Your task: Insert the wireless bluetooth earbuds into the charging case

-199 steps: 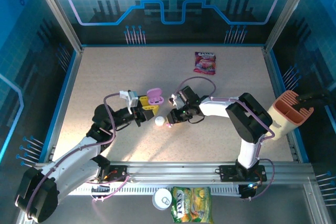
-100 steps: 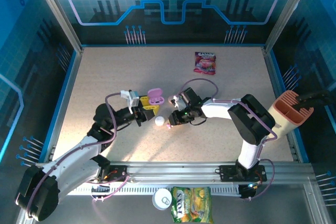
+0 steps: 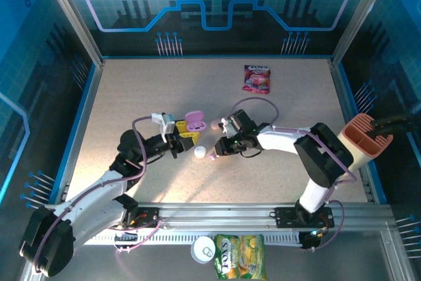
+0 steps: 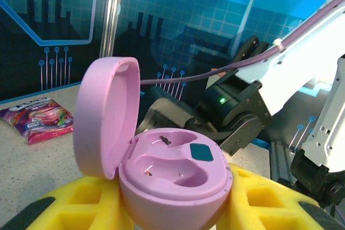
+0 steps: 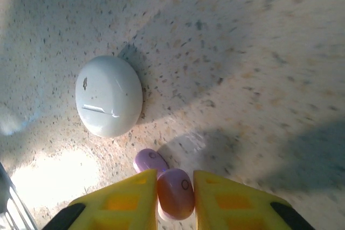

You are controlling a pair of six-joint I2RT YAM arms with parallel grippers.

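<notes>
Lilac earbud (image 5: 146, 161) partly behind yellow jaws

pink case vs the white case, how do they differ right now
Colour: the pink rounded plastic case against the white rounded plastic case. State: the pink case stands open, lid tipped up, both sockets empty; the white case is shut. Pose: the pink case is held in the left tool, while the white case lies on the speckled table. Both are glossy pebble shapes.
</notes>
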